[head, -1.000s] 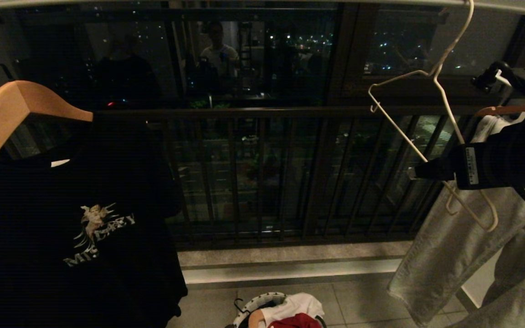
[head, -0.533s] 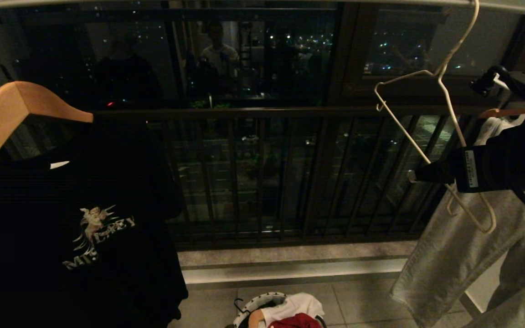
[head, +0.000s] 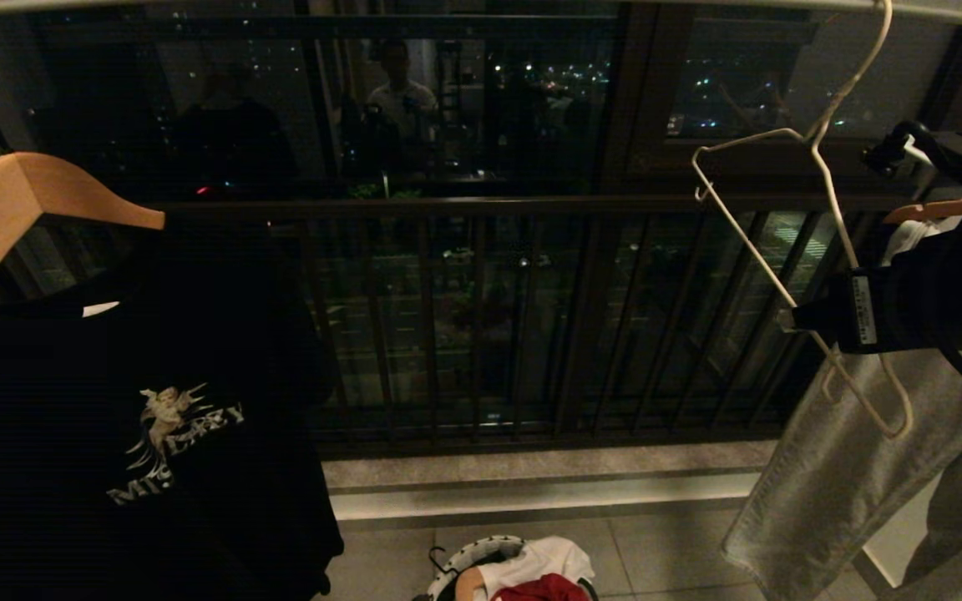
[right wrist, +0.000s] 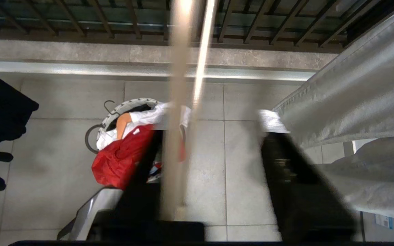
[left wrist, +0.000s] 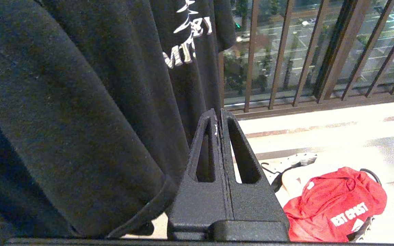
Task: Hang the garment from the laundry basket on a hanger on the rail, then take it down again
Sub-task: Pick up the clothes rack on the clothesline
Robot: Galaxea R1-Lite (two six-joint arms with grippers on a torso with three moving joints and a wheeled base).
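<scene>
Now the right gripper [right wrist: 204,177] has its fingers [right wrist: 306,184] apart around the thin white wire hanger [head: 815,250], at the head view's right, blurred in its wrist view. Left gripper [left wrist: 219,136] is shut, empty. The red garment [left wrist: 337,205] lies in the basket [head: 468,555], cut off at bottom centre. Compared with earlier, the hanger sits slightly further right.
</scene>
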